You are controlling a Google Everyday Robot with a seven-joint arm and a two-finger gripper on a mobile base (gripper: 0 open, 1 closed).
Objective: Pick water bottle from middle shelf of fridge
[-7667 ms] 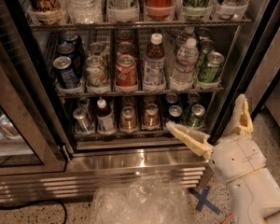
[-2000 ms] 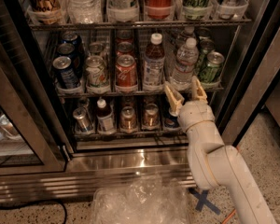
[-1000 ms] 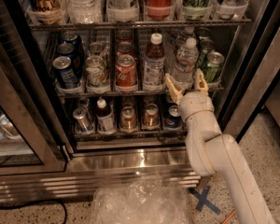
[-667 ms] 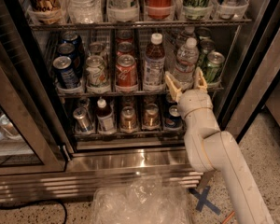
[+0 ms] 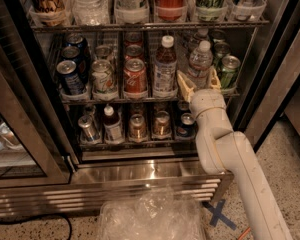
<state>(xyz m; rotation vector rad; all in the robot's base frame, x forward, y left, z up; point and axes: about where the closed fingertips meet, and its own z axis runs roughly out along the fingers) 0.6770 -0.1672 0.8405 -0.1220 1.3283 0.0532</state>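
I saw the gripper (image 5: 200,86) at the middle shelf (image 5: 115,100) front — jaws wide, straddling the water bottle (image 5: 200,59); contact I could not tell | bottle stood upright in the fridge (image 5: 140,176) — between brown-drink bottle (image 5: 165,66) and green can (image 5: 229,70)

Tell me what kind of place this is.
Probably an office pantry or shop: a drinks fridge stocked with cans, speckled floor. The gripper is open at the water bottle inside.

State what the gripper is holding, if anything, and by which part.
Nothing yet: the gripper is open, its fingers flanking the lower body of the water bottle on the middle shelf.
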